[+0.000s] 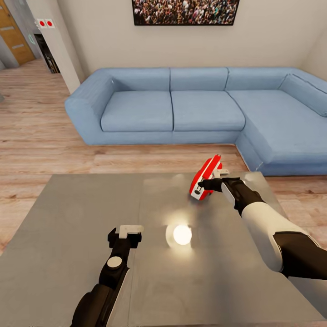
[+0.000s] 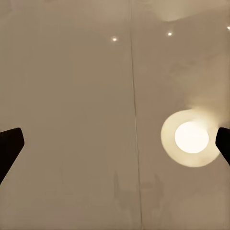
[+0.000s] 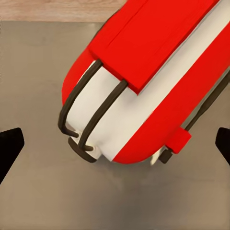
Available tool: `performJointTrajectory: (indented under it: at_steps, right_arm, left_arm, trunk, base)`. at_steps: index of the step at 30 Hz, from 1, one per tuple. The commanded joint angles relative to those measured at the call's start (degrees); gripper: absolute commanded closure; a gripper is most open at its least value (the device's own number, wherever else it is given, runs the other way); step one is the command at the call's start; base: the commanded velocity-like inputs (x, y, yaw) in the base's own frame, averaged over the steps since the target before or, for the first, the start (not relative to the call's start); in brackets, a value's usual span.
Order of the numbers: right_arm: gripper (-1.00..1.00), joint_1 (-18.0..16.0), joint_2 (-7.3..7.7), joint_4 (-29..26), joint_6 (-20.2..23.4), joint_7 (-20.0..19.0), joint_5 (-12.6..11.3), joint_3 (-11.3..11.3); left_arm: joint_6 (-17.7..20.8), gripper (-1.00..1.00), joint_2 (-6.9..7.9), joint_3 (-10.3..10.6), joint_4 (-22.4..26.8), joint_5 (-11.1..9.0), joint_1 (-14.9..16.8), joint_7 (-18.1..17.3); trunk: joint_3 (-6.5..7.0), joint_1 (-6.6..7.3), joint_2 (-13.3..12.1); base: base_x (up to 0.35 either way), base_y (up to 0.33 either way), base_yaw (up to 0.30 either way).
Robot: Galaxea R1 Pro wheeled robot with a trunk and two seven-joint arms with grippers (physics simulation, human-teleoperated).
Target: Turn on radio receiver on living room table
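Red radio receiver [image 1: 205, 177] tilted on grey table [image 1: 68, 227], right hand [image 1: 213, 181] wide beside it, blue sofa [image 1: 181, 109] behind.

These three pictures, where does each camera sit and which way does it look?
Head view: on the robot's head, looking forward and down over the table, sofa and both arms.
Left wrist view: on the left arm, looking down at bare table top between two dark fingertips.
Right wrist view: on the right arm, facing the tilted radio receiver close up.
Shared: head and right wrist views both show the radio receiver.
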State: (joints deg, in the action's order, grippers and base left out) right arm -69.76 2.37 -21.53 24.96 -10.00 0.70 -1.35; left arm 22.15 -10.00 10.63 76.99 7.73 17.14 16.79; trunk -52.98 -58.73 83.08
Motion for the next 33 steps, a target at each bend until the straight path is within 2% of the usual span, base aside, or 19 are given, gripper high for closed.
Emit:
performJointTrajectory:
  at_steps: [1,5,9,12,16,33]
  right_arm:
    - [-1.00,0.02,0.00,0.00,0.00,-0.10,0.00,-0.07]
    - [-1.00,0.00,0.00,-0.01,-0.17,-0.29,0.00,-0.20]
    - [-1.00,0.02,0.22,-0.78,-4.74,0.16,0.13,-0.08]
    - [-1.00,0.02,0.31,-2.53,-5.85,0.12,0.18,-0.06]
    - [-1.00,-0.01,0.35,-4.73,-6.14,0.14,0.25,-0.05]
    - [-1.00,-0.01,0.33,-5.01,-6.12,0.33,0.35,-0.11]
  left_arm:
    - [0.00,-1.00,0.00,0.00,-0.03,0.00,0.00,0.00]
    - [0.00,-1.00,0.00,0.00,-0.04,0.00,0.00,0.00]
    - [0.00,-1.00,0.00,0.00,-0.03,0.06,0.00,0.00]
    - [0.00,-1.00,0.00,0.00,-0.01,0.08,0.00,0.00]
    - [-0.02,-1.00,0.00,0.00,0.00,0.09,0.00,0.00]
    - [-0.09,-1.00,0.00,0.00,0.00,0.09,0.00,0.00]
  trunk:
    - [-0.06,0.00,0.00]
    - [-0.15,0.00,0.00]
    - [-0.16,0.00,0.00]
    - [-0.16,0.00,0.00]
    - [-0.17,0.00,0.00]
    - [-0.48,0.00,0.00]
  base:
    - [0.000,0.000,0.000]
    - [0.000,0.000,0.000]
    - [0.000,0.000,0.000]
    - [0.000,0.000,0.000]
    - [0.000,0.000,0.000]
    - [0.000,0.000,0.000]
